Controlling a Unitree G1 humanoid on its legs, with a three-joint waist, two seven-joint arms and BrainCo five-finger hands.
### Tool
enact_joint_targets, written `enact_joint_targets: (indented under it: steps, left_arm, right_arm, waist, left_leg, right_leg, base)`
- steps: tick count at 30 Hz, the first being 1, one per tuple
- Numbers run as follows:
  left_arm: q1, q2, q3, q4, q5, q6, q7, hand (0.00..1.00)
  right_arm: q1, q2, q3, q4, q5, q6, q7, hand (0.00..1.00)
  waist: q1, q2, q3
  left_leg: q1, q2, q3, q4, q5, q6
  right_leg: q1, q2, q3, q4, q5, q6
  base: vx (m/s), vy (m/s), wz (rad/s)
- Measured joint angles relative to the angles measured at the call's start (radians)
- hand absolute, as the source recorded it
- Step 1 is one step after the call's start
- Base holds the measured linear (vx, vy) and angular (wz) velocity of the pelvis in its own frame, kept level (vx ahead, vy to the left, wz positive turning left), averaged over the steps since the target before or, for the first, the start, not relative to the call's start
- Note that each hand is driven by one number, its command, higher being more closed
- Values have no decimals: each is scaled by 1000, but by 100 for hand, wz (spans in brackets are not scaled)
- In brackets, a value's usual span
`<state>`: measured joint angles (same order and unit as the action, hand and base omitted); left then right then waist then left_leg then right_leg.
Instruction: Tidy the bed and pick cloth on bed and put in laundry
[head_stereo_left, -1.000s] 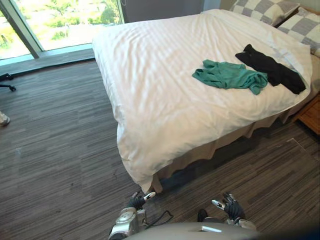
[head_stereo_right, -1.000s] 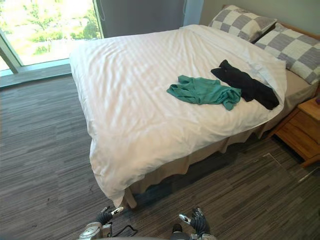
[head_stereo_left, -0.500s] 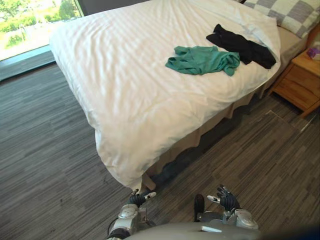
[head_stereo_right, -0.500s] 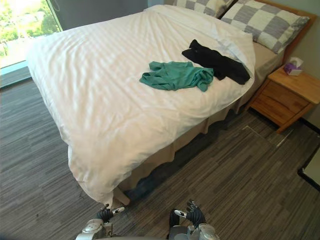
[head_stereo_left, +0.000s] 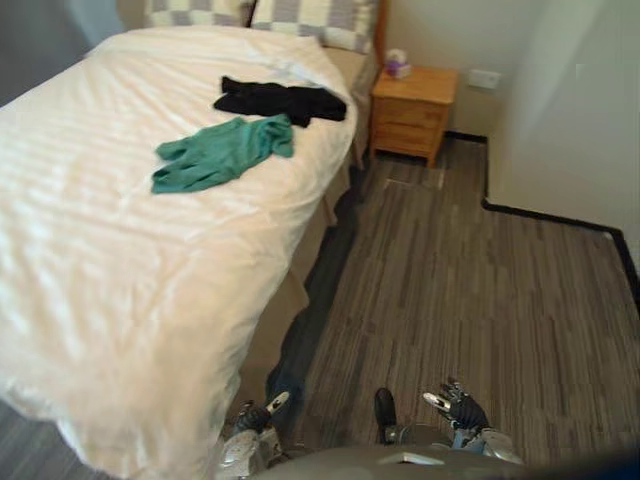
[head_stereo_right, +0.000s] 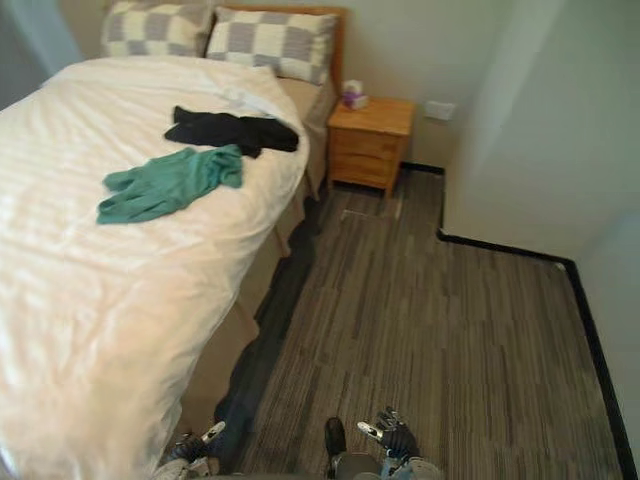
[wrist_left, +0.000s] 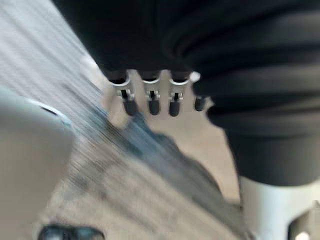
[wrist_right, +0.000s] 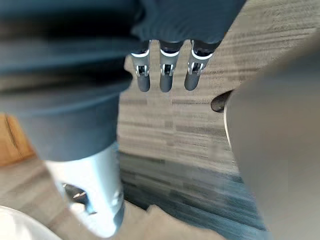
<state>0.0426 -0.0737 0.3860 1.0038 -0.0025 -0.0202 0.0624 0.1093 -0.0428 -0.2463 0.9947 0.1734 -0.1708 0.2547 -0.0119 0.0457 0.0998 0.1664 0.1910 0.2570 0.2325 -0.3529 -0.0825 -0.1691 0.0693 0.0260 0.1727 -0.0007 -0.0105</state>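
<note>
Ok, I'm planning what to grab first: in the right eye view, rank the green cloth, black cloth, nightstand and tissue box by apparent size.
Largest: green cloth, though it lies nearer the camera, which flatters it.
Next: nightstand, then black cloth.
Smallest: tissue box, clearly.

The bed — white-covered — carries a green cloth and, farther from the left hand, a black cloth.
</note>
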Motion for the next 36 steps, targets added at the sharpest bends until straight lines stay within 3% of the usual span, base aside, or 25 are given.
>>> enact_joint_targets:
  steps: [1, 3, 4, 5, 6, 7, 10, 11, 14, 16, 22, 27, 29, 30, 36]
  left_arm:
    - [-2, -3, -2, 5, 3, 2, -3, 0]
    - [-20, -13, -19, 12, 5, 17, -13, 0]
    - [-24, -16, -35, 26, 11, 28, -16, 0]
    - [-24, -16, -34, 26, 16, 36, -17, 0]
    - [-23, -13, -30, 22, 16, 40, -11, 0]
    - [-22, -12, -31, 21, 16, 41, -11, 0]
    - [-20, -9, -67, 21, 17, 55, -12, 0]
    - [-21, 6, -101, 22, 17, 56, -13, 0]
    - [-16, 6, -109, 22, 13, 58, -13, 0]
    - [-6, 8, -108, 21, 13, 56, -12, 0]
    - [17, 12, -110, 12, 12, 30, -13, 0]
    - [23, 29, -152, 14, -8, 31, -13, 0]
    - [17, 33, -154, 22, -20, 32, -13, 0]
    - [29, 61, -208, 41, -24, 74, -10, 0]
    - [29, 61, -204, 41, -37, 71, -13, 0]
  right_arm:
    - [14, 7, 1, -5, 0, -12, 2, 0]
    - [17, 22, 2, -5, -1, -23, 8, 0]
    - [16, 21, 2, -8, -3, -28, 13, 0]
    - [16, 14, 2, -8, -3, -31, 15, 0]
    - [16, 13, 5, -7, -3, -35, 16, 0]
    - [17, 14, 8, -6, -4, -35, 16, 0]
    - [19, 5, 27, 2, -23, -42, 17, 0]
    - [15, 4, 27, 7, -24, -42, 19, 0]
    - [10, 3, 23, 8, -40, -41, 19, 0]
    - [5, -5, 24, 10, -41, -23, 17, 0]
    - [-16, -20, 94, 24, -40, 36, -5, 0]
    - [-22, -35, 146, 26, -37, 80, -18, 0]
    - [-33, -36, 146, 45, -38, 97, -18, 0]
    - [-35, -45, 137, 43, -30, 103, 4, 0]
    - [-31, -44, 134, 43, -27, 98, -1, 0]
  waist:
    - [-6, 4, -22]
    - [-9, -15, -32]
    - [-1, -10, -31]
    - [-1, -2, -28]
    - [0, -10, -26]
    - [0, -15, -25]
    - [0, -31, -23]
    - [2, -38, -20]
    - [1, -39, -14]
    - [1, -26, -11]
    - [1, -18, -20]
    - [3, -25, -29]
    - [1, -27, -30]
    - [4, 6, -15]
    - [5, 5, -13]
  left_leg:
    - [7, -2, 16, -32, 21, -13]
    - [32, -10, 63, -79, 49, -9]
    - [50, -7, 101, -106, 63, -11]
    - [57, -5, 119, -112, 66, -13]
    - [80, -8, 150, -117, 66, -13]
    - [92, -13, 158, -120, 66, -13]
    - [111, -26, 166, -80, 67, -11]
    - [111, -41, 166, -54, 80, 6]
    - [114, -53, 171, -41, 112, 14]
    - [137, -45, 174, -38, 147, 14]
    - [165, -30, 178, -32, 213, 13]
    - [144, -17, 170, 61, 206, 13]
    - [141, -37, 168, 4, 113, 8]
    - [79, -33, 144, -146, 139, -15]
    - [76, -32, 142, -145, 139, -15]
  right_leg:
    - [8, 4, 8, -50, 35, 3]
    - [9, 3, 19, -90, 60, 3]
    - [6, -16, -52, -90, 38, -26]
    - [1, -26, -105, -72, 29, -32]
    - [-11, -62, -187, -21, 19, -35]
    - [-16, -71, -202, -4, 19, -34]
    - [-39, -71, -172, 91, -31, -25]
    - [-53, -76, -143, 130, -55, -23]
    - [-46, -76, -120, 107, -58, -26]
    - [6, -75, -147, 33, -57, -26]
    - [86, -64, -205, -107, -32, -22]
    - [163, -50, -165, -223, 66, -45]
    - [186, -58, -137, -268, 98, -50]
    - [209, -89, -242, -277, 81, 15]
    - [209, -89, -247, -277, 81, 15]
  base:
    - [56, 74, -55]
    - [61, 48, -52]
    - [80, 40, -66]
    - [60, 35, -69]
    - [64, 62, -54]
    - [78, 61, -51]
    - [69, -6, -36]
    - [25, -59, -32]
    - [41, -47, -35]
    - [88, 1, -32]
    - [96, 1, -27]
    - [144, 39, -31]
    - [134, 99, -22]
    - [18, 34, -8]
    - [0, 0, 1]
